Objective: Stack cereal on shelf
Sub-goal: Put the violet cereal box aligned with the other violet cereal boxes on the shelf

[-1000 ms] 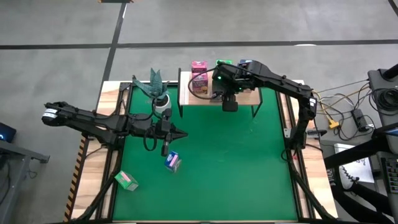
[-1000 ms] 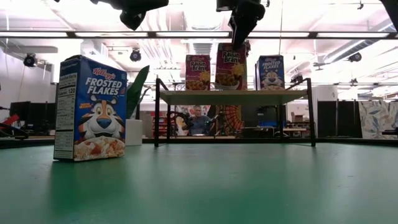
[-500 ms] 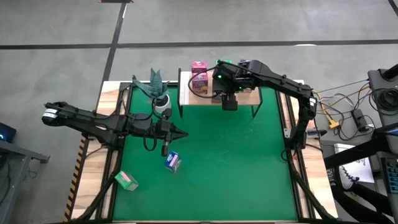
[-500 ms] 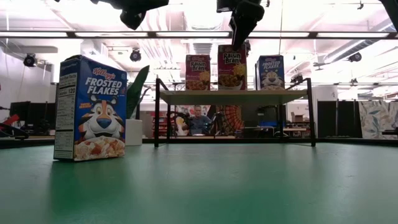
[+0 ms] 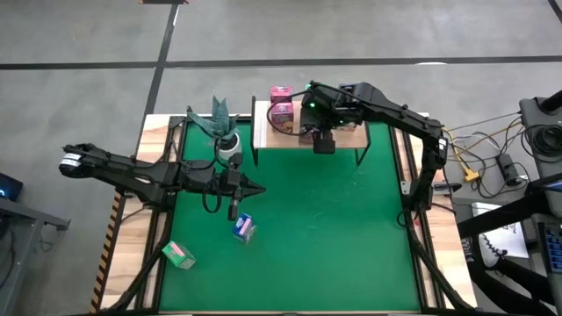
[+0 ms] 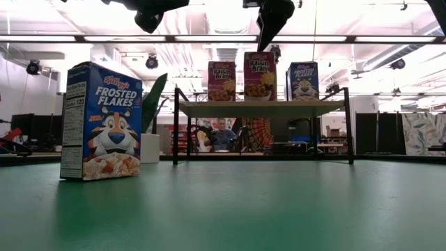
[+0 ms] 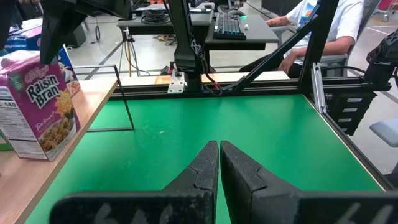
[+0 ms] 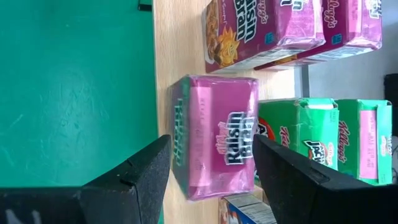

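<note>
- The right tool (image 5: 323, 146) is seen above the front edge of the shelf (image 5: 349, 138), at the far side of the counter (image 5: 334, 228).
- Its two fingers (image 8: 134, 176) are spread apart, with a pink cereal box (image 8: 214, 135) between them. In the right wrist view, a gap can be seen on the left side of the box, so it is not squeezed.
- In the low view, the right tool (image 6: 272, 17) is seen just above the top of this pink box (image 6: 259, 66), which stands upright on the shelf (image 6: 261, 109).
- Another pink box (image 6: 221, 81) is stood beside it, and a blue box (image 6: 304, 81) is on its other side.
- More pink boxes (image 8: 292, 28) and green boxes (image 8: 323, 140) are seen on the shelf behind it in the right wrist view.
- The left tool (image 5: 256, 188) is held over the green mat, well apart from the shelf. Its fingers (image 7: 205, 171) are pressed together with nothing between them.
- A blue box (image 5: 244, 227) is stood on the mat near the left tool.
- A green box (image 5: 179, 254) is stood near the front left corner of the mat.
- A plant in a white pot (image 5: 224, 132) is placed left of the shelf.
</note>
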Controlling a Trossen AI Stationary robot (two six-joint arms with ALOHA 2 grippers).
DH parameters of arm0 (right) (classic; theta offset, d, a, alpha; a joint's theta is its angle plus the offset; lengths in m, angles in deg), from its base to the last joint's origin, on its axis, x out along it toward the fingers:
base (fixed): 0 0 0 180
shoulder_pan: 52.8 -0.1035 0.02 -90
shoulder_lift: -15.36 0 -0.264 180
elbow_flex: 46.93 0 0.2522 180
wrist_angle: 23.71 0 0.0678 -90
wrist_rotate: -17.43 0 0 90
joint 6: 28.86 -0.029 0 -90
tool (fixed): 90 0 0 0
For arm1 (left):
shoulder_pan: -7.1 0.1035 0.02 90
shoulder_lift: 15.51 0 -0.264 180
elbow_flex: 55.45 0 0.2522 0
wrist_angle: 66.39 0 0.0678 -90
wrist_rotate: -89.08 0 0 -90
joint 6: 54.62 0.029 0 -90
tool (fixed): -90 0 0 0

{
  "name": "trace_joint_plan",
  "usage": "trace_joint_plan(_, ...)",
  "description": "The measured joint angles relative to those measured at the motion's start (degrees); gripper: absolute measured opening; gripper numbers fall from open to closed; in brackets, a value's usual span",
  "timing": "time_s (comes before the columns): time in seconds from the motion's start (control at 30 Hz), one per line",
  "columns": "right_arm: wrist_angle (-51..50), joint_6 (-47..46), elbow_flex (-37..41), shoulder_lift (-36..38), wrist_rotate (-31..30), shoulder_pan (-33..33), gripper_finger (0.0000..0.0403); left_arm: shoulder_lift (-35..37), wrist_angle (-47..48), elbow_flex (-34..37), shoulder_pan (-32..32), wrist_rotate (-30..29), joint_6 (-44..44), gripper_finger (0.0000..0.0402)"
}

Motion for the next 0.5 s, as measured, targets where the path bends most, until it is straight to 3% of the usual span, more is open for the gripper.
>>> trace_joint_plan(0.23, -0.17, -0.41, -0.30, 0.16, 0.02, -0.02, 0.0216, 0.00, 0.00, 0.00, 0.00, 0.00, -0.01, 0.0000)
trace_joint_plan(0.5, -4.12, -3.30, -5.69, 0.52, 0.07, -0.42, 0.0203, 0.00, 0.00, 0.00, 0.00, 0.00, 0.17, 0.0000)
